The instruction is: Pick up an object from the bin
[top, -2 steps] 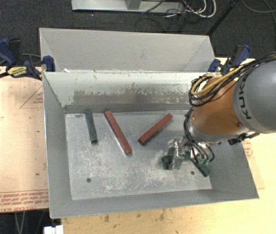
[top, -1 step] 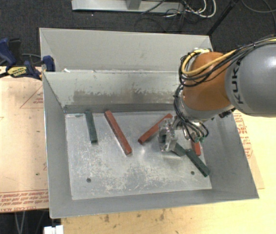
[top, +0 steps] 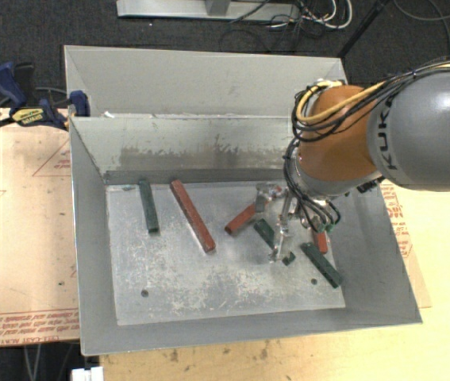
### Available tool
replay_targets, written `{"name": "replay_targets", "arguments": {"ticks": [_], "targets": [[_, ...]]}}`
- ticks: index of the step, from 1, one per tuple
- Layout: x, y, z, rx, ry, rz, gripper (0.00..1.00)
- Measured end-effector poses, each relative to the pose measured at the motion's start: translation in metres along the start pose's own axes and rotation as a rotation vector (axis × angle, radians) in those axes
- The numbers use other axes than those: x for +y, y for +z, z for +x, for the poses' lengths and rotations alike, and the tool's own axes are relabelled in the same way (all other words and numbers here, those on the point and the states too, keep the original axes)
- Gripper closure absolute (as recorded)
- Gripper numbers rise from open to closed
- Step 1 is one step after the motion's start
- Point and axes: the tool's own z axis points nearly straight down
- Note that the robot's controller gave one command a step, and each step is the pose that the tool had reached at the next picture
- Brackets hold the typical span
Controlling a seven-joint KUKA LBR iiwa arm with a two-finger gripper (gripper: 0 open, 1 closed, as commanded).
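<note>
The fingers (top: 276,246) hang low inside the grey metal bin (top: 91,244), below the arm's orange wrist cover (top: 337,137) and its loop of cables (top: 308,105). Their tips are close to the bin floor, or on it. They look like two separate metal shapes from this angle, and they are open. Nothing can be seen between them.

A short dark green stick (top: 265,232) lies tilted on the floor just beside the fingers, on the view's left. It is the nearest sizeable thing to them, but whether it touches them cannot be told. A small dark green bit (top: 288,259) lies right at the fingertips, on the view's right and a little toward the near wall.

A short red-brown stick (top: 242,219) lies slanted a bit farther to the view's left of the fingers, its upper end near the short green stick.

A small red piece (top: 321,242) sits near the fingers on the view's right, partly under the wrist's wiring. A longer dark green stick (top: 323,266) lies at a slant beside it, toward the near wall.

A long red-brown stick (top: 192,215) lies diagonally well apart from the fingers, toward the view's left. Beyond it, farthest from the fingers, is another dark green stick (top: 148,206), lying nearly straight from the back wall toward the front.
</note>
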Motion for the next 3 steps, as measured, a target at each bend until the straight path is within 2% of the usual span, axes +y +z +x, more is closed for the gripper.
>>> {"name": "replay_targets", "arguments": {"ticks": [1,2,3], "targets": [[0.010,0.036,-0.066,-0.001,-0.287,-0.001,0.00],[0.009,0.035,-0.067,-0.002,-0.285,0.000,1.00],[0.018,-0.113,-0.063,-0.010,-0.222,0.001,1.00]]}}
